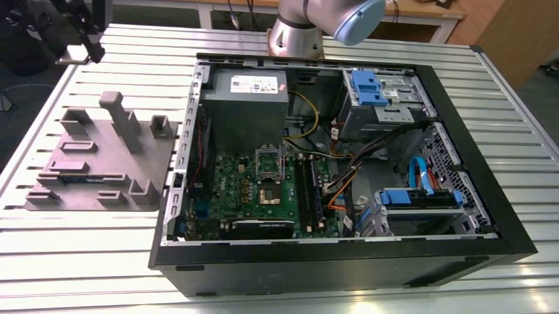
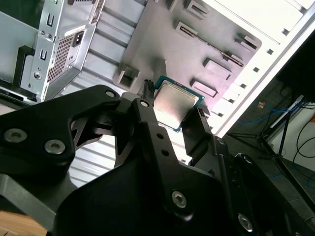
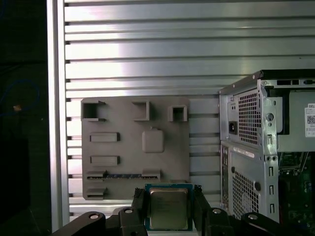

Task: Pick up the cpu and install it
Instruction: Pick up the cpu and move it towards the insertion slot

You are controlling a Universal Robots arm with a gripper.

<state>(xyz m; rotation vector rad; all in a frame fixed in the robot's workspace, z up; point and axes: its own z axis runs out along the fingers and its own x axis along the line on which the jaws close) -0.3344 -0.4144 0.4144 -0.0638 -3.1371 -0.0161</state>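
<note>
The cpu (image 3: 168, 209) (image 2: 174, 103) is a small square chip with a silver metal top and a green rim. My gripper (image 3: 168, 206) (image 2: 172, 105) is shut on it, one black finger (image 3: 139, 204) on each side, in both wrist views. The chip hangs in the air near the edge of the grey fixture plate (image 3: 135, 147) (image 1: 96, 157). In the exterior view the open computer case (image 1: 454, 131) holds the green motherboard (image 1: 302, 196). Its square socket (image 1: 269, 191) shows a brownish centre, with the metal frame (image 1: 268, 160) flipped up behind it.
A grey power supply box (image 1: 249, 98) sits at the back of the case, with blue drive bays (image 1: 380, 91) and loose cables (image 1: 419, 173) towards the exterior view's right. The arm's base (image 1: 297, 33) stands behind the case. The slatted metal table (image 1: 88, 248) carries everything.
</note>
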